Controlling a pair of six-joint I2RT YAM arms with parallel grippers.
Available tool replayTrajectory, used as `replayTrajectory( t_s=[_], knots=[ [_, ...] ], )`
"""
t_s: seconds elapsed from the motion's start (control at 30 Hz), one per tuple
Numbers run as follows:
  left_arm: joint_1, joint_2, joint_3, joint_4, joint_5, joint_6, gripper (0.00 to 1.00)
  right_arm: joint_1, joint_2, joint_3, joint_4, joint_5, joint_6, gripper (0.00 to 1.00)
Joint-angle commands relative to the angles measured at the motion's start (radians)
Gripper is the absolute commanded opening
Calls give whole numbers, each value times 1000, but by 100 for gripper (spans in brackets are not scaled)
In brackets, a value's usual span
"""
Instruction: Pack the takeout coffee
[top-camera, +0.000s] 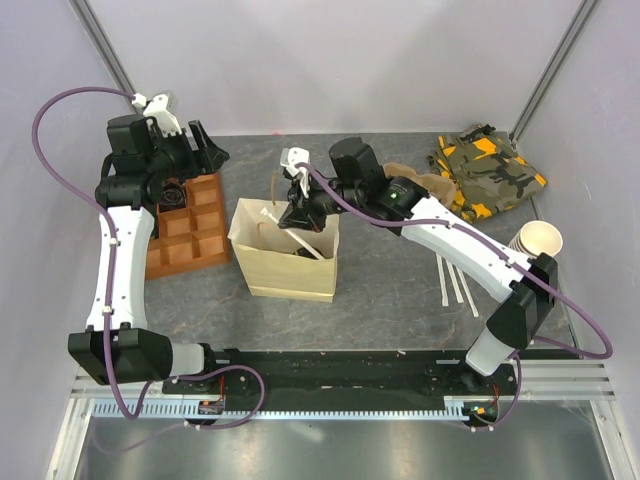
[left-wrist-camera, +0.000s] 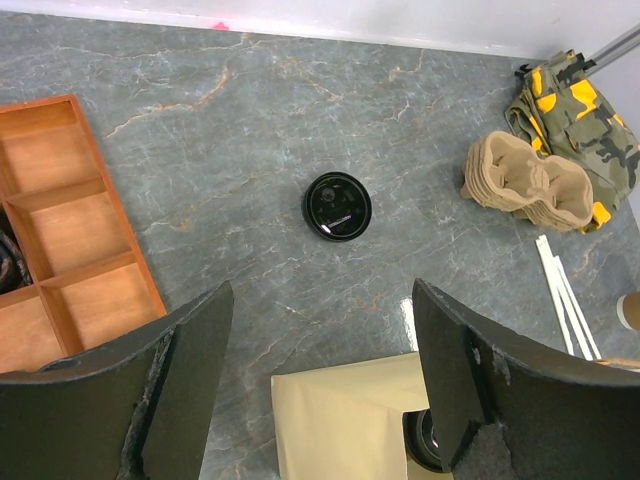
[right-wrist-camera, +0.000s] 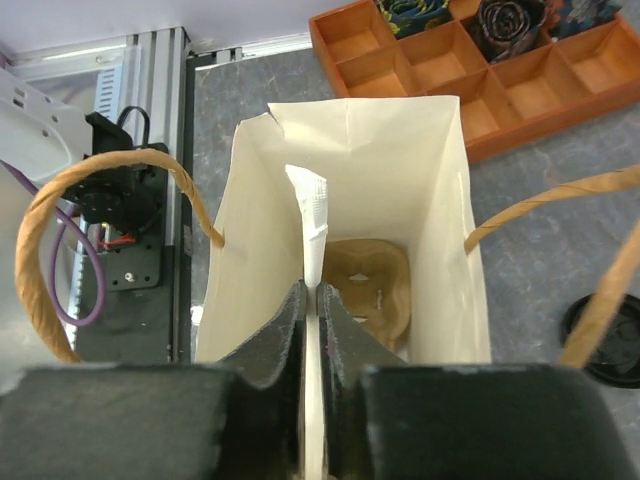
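Over paper bag (right-wrist-camera: 400, 180), right end effector (right-wrist-camera: 313, 292) pinching straw (right-wrist-camera: 312, 215), left end effector (left-wrist-camera: 322, 300) spread.

My top camera sits above and behind the arm bases, looking down on the whole table (top-camera: 390, 300). My left wrist camera faces straight down from well above it; my right one peers closely into the paper bag (right-wrist-camera: 350, 170). All three share the bag and wooden tray (top-camera: 205, 245).
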Motion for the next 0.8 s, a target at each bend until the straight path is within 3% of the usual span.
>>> replayTrajectory(
  t_s=[0.0, 0.1, 0.23, 0.4, 0.53, 0.63, 0.77],
  knots=[
    [12, -10, -4, 9, 30, 22, 80, 15, -32, -3, 31, -15, 18, 22],
    [15, -16, -3, 5, 33, 28, 80, 15, -25, 15, 34, -6, 44, 40],
    [20, -17, 5, -9, 43, 33, 82, 17, -10, 89, 34, 51, 71, 52],
    [24, 18, 74, -83, 76, 47, 87, 12, -9, 213, 34, 140, 96, 54],
    [29, 46, 143, -126, 88, 99, 92, -9, -13, 293, 33, 221, 108, 61],
    [31, 102, 242, -188, 97, 158, 100, -70, 3, 365, 31, 275, 154, 71],
    [37, 206, 408, -299, 105, 195, 100, -228, 15, 418, 25, 302, 277, 87]
  ],
)
